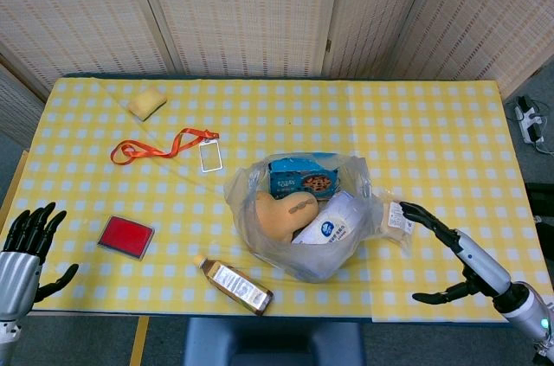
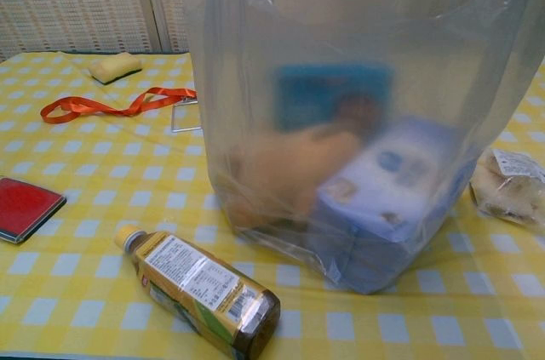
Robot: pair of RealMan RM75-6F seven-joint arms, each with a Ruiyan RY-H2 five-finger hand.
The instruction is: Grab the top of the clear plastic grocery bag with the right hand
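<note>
The clear plastic grocery bag (image 1: 299,219) stands near the table's front middle, its top open, holding a blue cookie box, a tan heart-shaped item and a white-blue pack. In the chest view the clear plastic grocery bag (image 2: 358,122) fills the middle and right of the frame. My right hand (image 1: 450,255) is open at the front right, fingers spread and reaching left toward the bag, apart from it by a small wrapped snack (image 1: 398,217). My left hand (image 1: 24,249) hangs open at the front left corner, holding nothing. Neither hand shows in the chest view.
A brown drink bottle (image 1: 234,285) lies in front of the bag. A red flat case (image 1: 125,236) sits front left, an orange lanyard with a clear card holder (image 1: 164,146) mid-left, and a yellow sponge (image 1: 147,103) at the back left. The wrapped snack (image 2: 511,185) lies right of the bag.
</note>
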